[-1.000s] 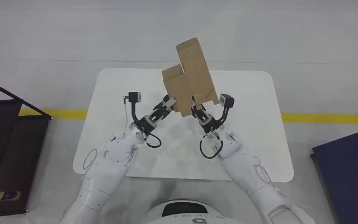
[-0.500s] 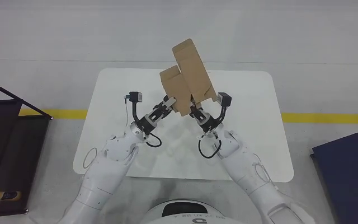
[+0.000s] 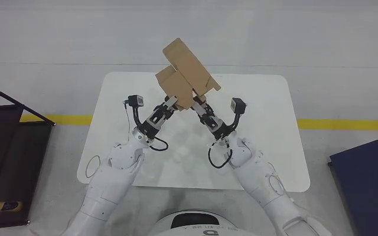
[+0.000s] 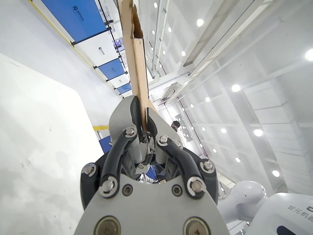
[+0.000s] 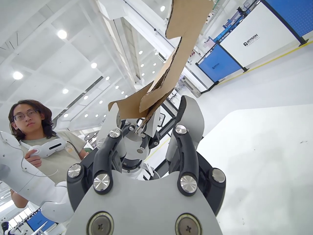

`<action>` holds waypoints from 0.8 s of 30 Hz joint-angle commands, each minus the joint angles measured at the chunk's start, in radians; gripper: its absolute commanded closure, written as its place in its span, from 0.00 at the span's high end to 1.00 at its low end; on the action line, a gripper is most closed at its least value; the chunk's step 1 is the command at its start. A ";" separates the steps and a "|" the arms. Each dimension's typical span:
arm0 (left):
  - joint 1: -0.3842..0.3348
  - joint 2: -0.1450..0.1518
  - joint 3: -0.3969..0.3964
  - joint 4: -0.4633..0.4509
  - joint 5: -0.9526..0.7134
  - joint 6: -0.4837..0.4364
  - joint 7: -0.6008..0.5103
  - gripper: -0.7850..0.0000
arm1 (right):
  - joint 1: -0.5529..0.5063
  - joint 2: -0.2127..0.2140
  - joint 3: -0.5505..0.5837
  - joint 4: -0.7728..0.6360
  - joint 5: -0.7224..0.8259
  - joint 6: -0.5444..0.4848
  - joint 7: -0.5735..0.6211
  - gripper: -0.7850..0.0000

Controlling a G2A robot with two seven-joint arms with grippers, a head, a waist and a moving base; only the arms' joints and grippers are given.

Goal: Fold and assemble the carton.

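Top: flat carton point(image 3: 189, 68) tilted in the air above the table point(image 3: 260, 118), between left gripper point(image 3: 170, 105) and right gripper point(image 3: 198, 110); left wrist: left gripper point(image 4: 143, 117) pinches the carton's point(image 4: 135, 57) edge; right wrist: right gripper point(image 5: 151, 116) spread around a corner of the carton point(image 5: 181, 50), unclamped; folding looks barely begun.

The brown cardboard carton point(image 3: 184, 69) has swung over and shifted toward the robot's left, carried by the left gripper point(image 3: 170, 104) clamped on it; the right gripper point(image 3: 199, 110) has followed leftward, its jaws now spread wide around the lower edge
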 commanded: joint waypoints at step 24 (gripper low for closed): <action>0.030 0.009 -0.050 -0.026 0.014 -0.085 -0.078 0.00 | 0.015 0.009 -0.025 -0.003 0.562 -0.050 0.221 0.60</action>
